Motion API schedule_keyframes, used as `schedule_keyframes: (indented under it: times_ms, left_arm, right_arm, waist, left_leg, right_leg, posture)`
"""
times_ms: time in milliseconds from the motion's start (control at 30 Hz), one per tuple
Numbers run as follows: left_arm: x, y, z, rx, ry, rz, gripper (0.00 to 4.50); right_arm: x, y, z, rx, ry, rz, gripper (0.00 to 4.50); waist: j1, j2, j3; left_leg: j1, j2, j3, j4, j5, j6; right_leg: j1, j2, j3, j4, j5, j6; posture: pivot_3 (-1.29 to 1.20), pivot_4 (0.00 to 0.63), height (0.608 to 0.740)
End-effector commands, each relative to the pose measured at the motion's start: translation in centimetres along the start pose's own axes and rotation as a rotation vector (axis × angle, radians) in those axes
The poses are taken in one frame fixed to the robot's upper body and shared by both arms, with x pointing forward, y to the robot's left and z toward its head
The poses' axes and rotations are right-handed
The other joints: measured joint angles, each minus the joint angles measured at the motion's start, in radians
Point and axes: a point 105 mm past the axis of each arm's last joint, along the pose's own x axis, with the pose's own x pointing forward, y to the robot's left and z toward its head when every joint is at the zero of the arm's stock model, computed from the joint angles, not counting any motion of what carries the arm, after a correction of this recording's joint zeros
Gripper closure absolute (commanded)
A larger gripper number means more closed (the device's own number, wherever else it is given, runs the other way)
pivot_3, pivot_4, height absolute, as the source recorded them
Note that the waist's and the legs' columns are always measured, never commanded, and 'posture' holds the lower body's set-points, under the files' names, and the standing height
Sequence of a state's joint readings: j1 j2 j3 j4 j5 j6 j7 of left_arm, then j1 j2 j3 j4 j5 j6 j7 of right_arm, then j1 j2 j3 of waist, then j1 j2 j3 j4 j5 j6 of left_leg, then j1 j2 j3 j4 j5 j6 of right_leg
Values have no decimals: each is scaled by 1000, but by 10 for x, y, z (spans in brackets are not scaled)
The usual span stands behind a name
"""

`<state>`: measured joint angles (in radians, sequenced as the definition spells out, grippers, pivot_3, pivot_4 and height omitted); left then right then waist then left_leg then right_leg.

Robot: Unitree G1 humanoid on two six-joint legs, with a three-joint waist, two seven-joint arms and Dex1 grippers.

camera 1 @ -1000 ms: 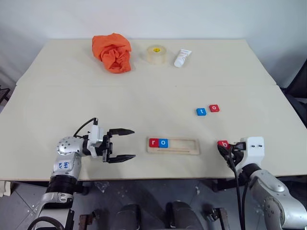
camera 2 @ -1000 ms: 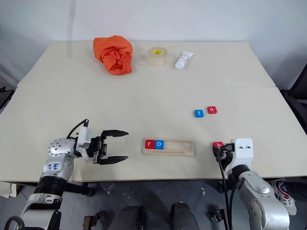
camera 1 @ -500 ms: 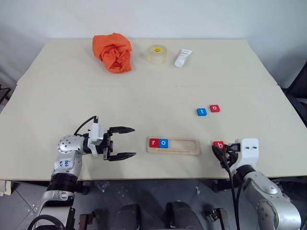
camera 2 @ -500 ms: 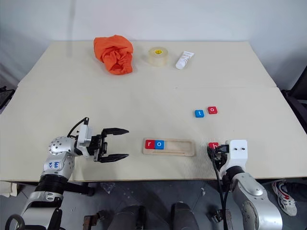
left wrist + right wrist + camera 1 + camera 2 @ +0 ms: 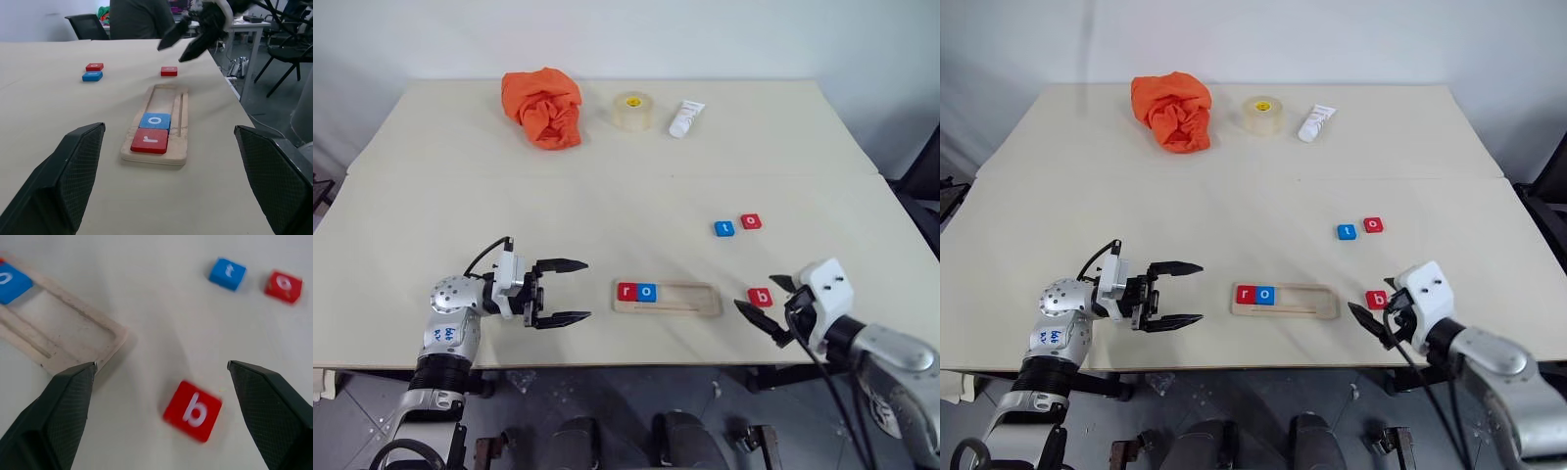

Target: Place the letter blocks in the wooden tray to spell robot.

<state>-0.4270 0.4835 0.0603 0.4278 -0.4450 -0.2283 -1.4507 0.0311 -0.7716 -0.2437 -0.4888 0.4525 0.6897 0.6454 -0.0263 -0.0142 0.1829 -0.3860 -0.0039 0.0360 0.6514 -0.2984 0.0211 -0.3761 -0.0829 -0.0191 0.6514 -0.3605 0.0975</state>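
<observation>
The wooden tray (image 5: 691, 298) lies near the table's front edge, with a red r block (image 5: 626, 291) and a blue o block (image 5: 647, 292) side by side at its left end. A red b block (image 5: 760, 296) lies flat on the table just right of the tray. My right gripper (image 5: 162, 364) hovers over the red b block (image 5: 192, 410), open, fingers apart from it. Farther back lie a blue t block (image 5: 724, 228) and a red o block (image 5: 751, 221). My left gripper (image 5: 587, 290) stands open and empty left of the tray, pointing at it.
An orange cloth (image 5: 544, 106), a tape roll (image 5: 632, 111) and a white tube (image 5: 685, 117) sit along the table's far edge. In the left wrist view a person in a dark top (image 5: 142, 18) and office chairs (image 5: 88, 24) are beyond the table.
My right gripper has opened, risen and rolled, letting go of the red b block, which now lies on the table right of the tray. The left arm has kept still.
</observation>
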Motion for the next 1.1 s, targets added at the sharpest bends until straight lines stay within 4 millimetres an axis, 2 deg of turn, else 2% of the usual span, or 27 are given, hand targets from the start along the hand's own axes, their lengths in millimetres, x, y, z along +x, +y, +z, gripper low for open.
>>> schedule_keyframes:
  times_ms: [33,233,400,500,733,833,1067,1100]
  left_arm:
    - [-1,1,6,34,-6,0,0]
    - [-1,-2,5,37,-7,-8,0]
    - [-2,-7,4,40,-7,-6,0]
    - [-3,-8,4,43,-8,8,0]
    - [-5,-12,6,47,-9,34,0]
    - [-4,-13,7,47,-10,37,0]
    - [-2,-10,7,47,-13,39,0]
    - [-1,-9,8,49,-14,39,0]
  right_arm:
    - [-1,-9,3,-103,55,123,24]
    - [-2,-39,-15,-283,296,338,24]
    - [9,-57,-18,-381,350,406,24]
    - [15,-59,-17,-404,360,434,24]
    - [23,-50,-16,-411,340,476,24]
    - [24,-46,-17,-398,330,481,659]
    - [25,-38,-25,-348,306,509,3011]
    - [27,-38,-22,-336,279,501,3035]
  waist:
    - [0,0,0]
    - [0,0,0]
    - [-1,0,0]
    - [-2,0,0]
    - [-1,0,0]
    - [-1,0,0]
    - [-3,0,0]
    - [-2,0,0]
  left_leg:
    - [0,0,0,0,0,0]
    - [-1,0,0,2,0,0]
    - [-1,0,0,3,2,-3]
    - [-1,0,0,4,2,-4]
    - [-1,0,0,5,2,-5]
    - [-1,0,0,6,2,-5]
    - [-1,1,0,7,2,-5]
    - [-1,1,0,7,2,-5]
  right_leg:
    - [0,0,0,0,0,0]
    - [0,0,0,-1,0,0]
    - [0,0,-1,-1,0,0]
    - [0,0,-1,0,0,0]
    - [0,-1,-2,0,0,0]
    - [1,-1,-2,0,0,0]
    - [1,0,-2,1,0,0]
    - [1,0,-2,1,0,0]
  posture:
    - [0,150,740]
    - [0,150,740]
    - [0,150,740]
    - [0,150,740]
    - [0,150,740]
    - [0,150,740]
    - [0,150,740]
    - [0,150,740]
